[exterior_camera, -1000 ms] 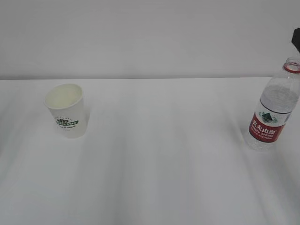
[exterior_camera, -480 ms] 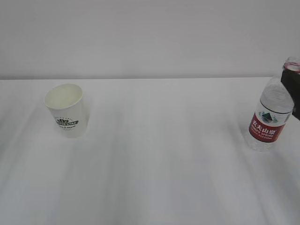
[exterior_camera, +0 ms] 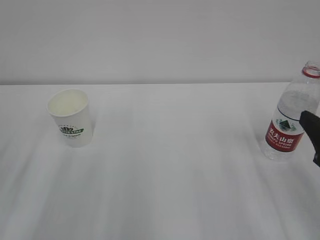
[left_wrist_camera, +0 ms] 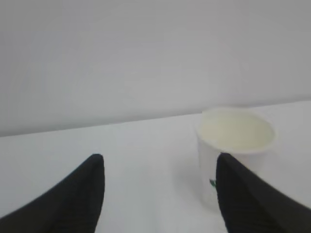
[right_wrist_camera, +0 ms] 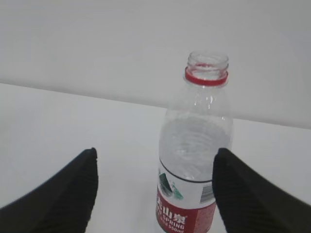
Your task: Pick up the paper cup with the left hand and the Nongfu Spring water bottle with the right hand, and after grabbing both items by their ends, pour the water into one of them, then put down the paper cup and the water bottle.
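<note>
Desk scene: your paper cup stands upright at the left, the uncapped Nongfu Spring water bottle upright at the far right, water inside. Your left claw gapes wide and empty near the cup; your right claw gapes wide, empty, facing the bottle.

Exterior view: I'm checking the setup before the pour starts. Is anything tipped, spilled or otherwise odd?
Nothing stands out. The paper cup and the Nongfu Spring water bottle both stand upright on the table, far apart, with no visible spill. The bottle has no cap.
</note>
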